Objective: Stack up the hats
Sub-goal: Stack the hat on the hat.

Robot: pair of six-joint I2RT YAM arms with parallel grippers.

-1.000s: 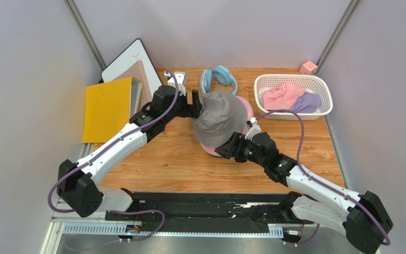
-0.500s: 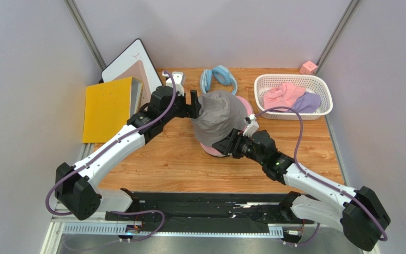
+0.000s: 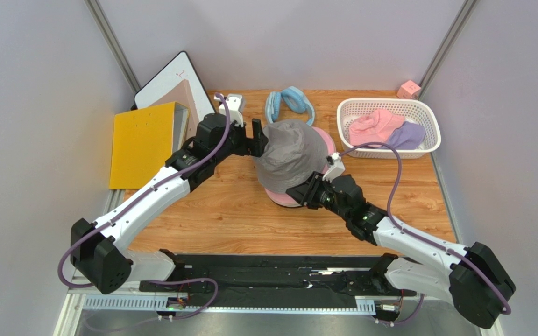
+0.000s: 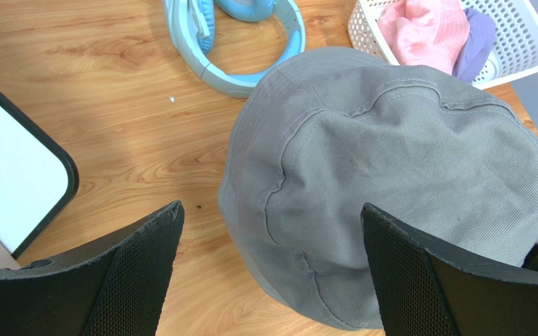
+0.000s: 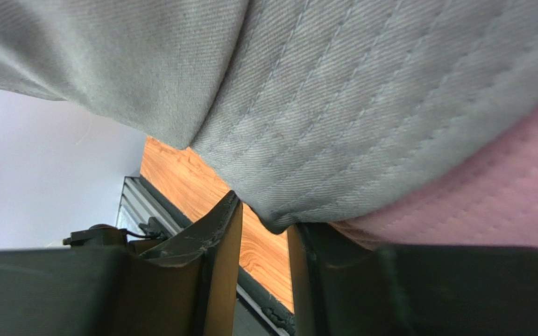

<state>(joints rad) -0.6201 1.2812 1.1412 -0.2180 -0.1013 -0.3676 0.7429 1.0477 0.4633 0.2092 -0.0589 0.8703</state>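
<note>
A grey hat sits over a pink hat in the middle of the table; only the pink brim shows. My left gripper is open and empty at the grey hat's left side; in the left wrist view the hat lies between and beyond its fingers. My right gripper is at the brims' near edge. In the right wrist view its jaws stand a narrow gap apart, with the grey brim's edge dipping between the tips and the pink hat beside it.
A white basket at the back right holds a pink cloth and a lavender cloth. A pair of light blue headphones lies behind the stack. A yellow folder and a whiteboard are at the left. A pink cube sits in the far corner.
My right gripper has moved a little toward the back, closer under the grey hat's brim. The left gripper has barely moved.
</note>
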